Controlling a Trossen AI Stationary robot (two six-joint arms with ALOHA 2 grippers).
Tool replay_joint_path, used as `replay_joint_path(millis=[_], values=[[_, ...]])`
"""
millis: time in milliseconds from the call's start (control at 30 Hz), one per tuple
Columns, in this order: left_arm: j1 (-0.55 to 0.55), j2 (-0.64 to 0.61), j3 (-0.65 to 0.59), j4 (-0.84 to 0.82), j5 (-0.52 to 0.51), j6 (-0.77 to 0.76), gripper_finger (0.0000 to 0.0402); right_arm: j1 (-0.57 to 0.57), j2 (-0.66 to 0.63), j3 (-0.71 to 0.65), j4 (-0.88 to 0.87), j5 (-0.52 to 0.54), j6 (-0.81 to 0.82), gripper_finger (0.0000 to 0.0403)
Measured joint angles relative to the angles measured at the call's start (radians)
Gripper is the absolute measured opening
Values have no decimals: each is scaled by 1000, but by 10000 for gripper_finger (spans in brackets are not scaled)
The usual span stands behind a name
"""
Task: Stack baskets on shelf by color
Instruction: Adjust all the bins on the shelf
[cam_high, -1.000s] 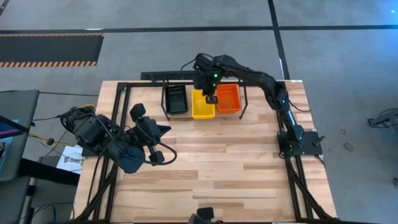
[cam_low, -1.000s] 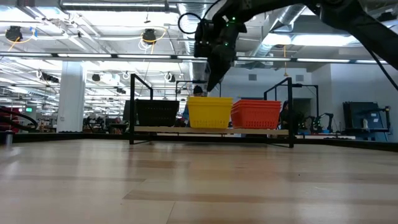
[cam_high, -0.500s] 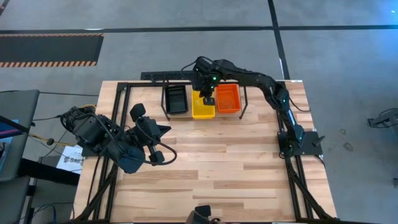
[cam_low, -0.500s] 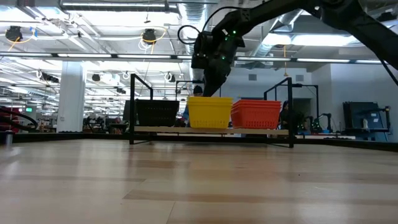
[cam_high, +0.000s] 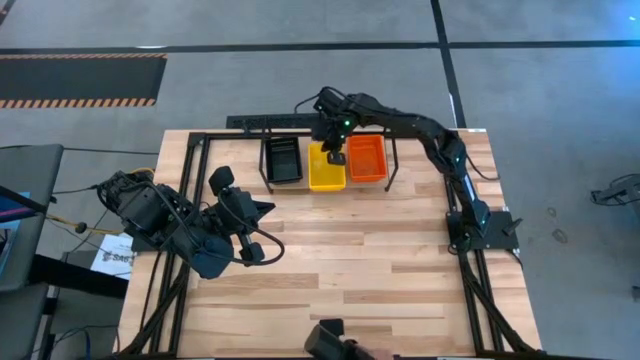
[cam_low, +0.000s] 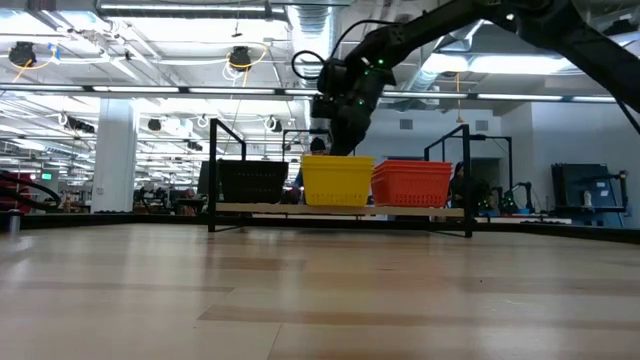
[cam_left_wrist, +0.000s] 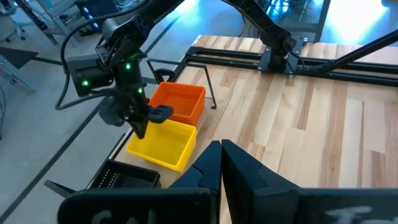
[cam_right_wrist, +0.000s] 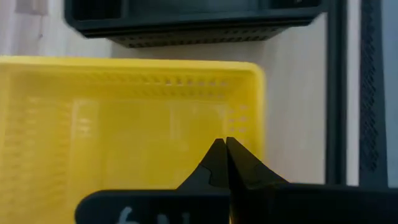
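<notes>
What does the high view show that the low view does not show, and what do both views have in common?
Only the high view shows the left gripper, parked over the table's left side, far from the shelf, and shows that each top basket is empty inside. Only the low view shows that the baskets sit in stacks with mesh sides, and that the right gripper reaches down behind the yellow stack's front rim. Both show black baskets, yellow, then orange baskets side by side on the shelf.
</notes>
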Motion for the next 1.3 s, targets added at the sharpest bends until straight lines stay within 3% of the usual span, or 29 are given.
replay_joint_path(millis=[433,667,1300], values=[[0,0,0,0,0,-7,0,5,0,0,-53,-1,-2,0],[0,0,0,0,0,-4,0,27,0,0,23,-1,-35,0],[0,0,0,0,0,-18,0,-49,0,0,35,1,-47,0]])
